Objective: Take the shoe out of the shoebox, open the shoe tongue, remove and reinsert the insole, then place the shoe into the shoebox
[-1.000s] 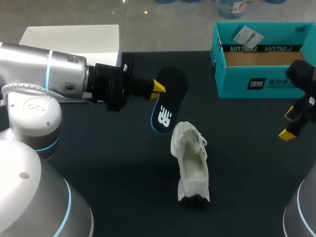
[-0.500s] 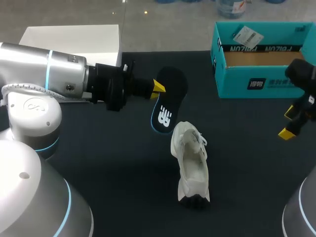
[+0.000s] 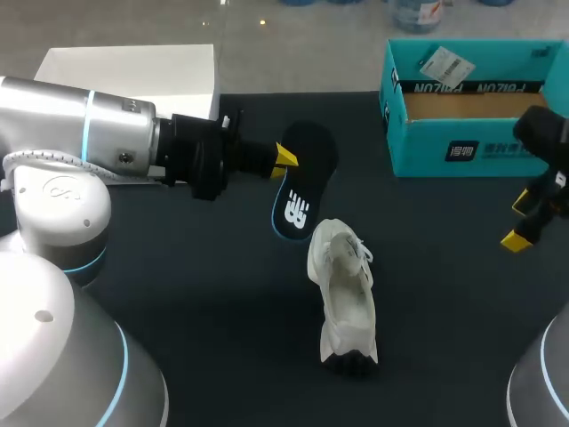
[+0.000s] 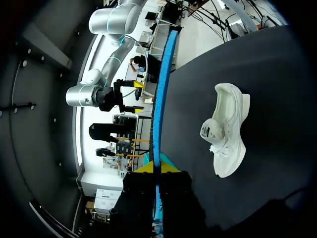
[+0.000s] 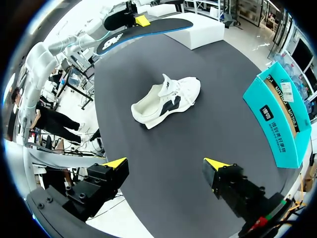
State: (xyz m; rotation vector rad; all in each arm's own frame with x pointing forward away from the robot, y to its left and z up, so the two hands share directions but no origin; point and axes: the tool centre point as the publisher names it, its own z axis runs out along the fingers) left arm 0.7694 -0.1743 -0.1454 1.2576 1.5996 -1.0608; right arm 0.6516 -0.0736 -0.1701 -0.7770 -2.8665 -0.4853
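Above the far middle of the table point(image 3: 178, 294), the left gripper point(image 3: 284, 158) holds the black insole point(image 3: 304, 182) off the surface. Its fingers pinch the insole's edge near the toe end. In the left wrist view the blue-rimmed insole runs straight out between the two yellow tips, seen edge-on.

The white shoe point(image 3: 345, 294) stands alone on the table nearer the middle, just beyond the insole's lower end and touched by neither arm. The teal shoebox point(image 3: 471, 111) sits at the far right with its opening showing bare cardboard inside. The right gripper point(image 3: 529, 222) hangs at the right edge of the table, well apart from the shoe. Its fingers are spread wide with nothing between them.

With the insole out of the shoe and in hand, the removal part looks done, and reinsertion appears to be the step now due. That calls for bringing the insole's free end down to the shoe's mouth and lining it up with the shoe's length. The unsupported shoe could tip or slide under the push, so the idle right gripper would likely need to steady it first.
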